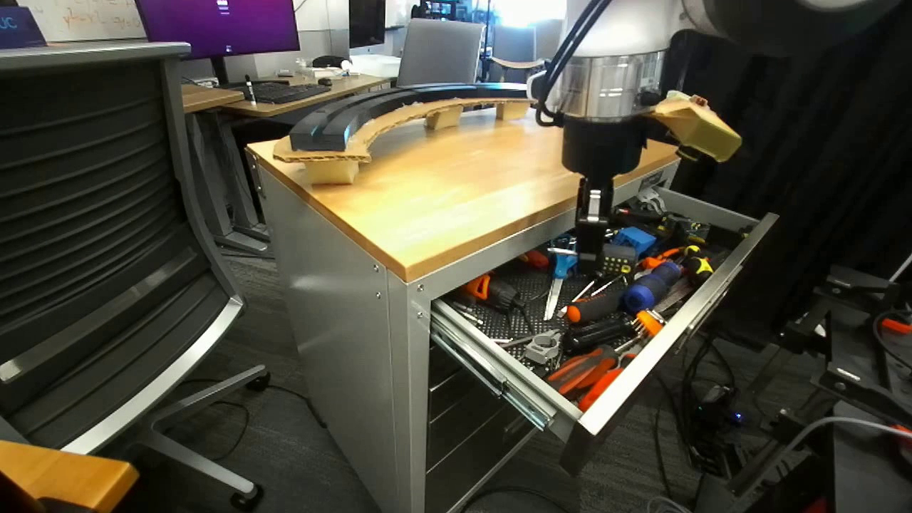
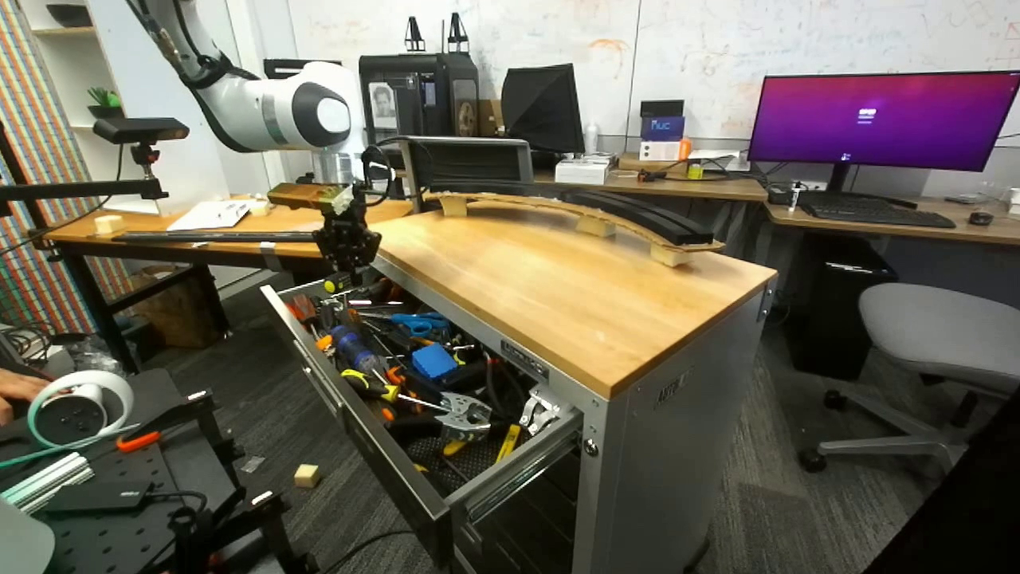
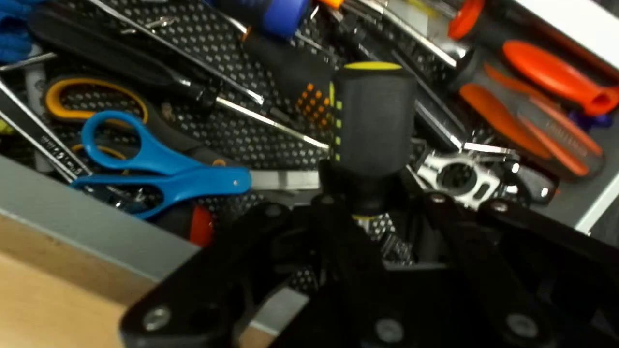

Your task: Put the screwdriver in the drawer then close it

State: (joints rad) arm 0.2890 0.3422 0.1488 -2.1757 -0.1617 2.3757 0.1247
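The stubby black-and-yellow screwdriver (image 3: 375, 118) is between my fingers in the wrist view, its yellow-capped handle end pointing away from the gripper. In the exterior views the screwdriver shows as a dark handle with yellow dots (image 1: 618, 261) and as a yellow end (image 2: 338, 283). My gripper (image 3: 370, 188) is shut on it; the gripper also shows in both exterior views (image 1: 591, 246) (image 2: 351, 259). The grey drawer (image 1: 680, 322) is pulled open under the gripper; it also shows in an exterior view (image 2: 362, 422). I cannot tell whether the screwdriver touches the tools below.
The drawer holds many loose tools, including blue scissors (image 3: 164, 169), an orange-handled tool (image 3: 556, 72) and a silver clamp (image 2: 466, 414). The cabinet's wooden top (image 1: 456, 192) overhangs beside the gripper and bears a black curved track (image 1: 399, 103). An office chair (image 1: 92, 214) stands nearby.
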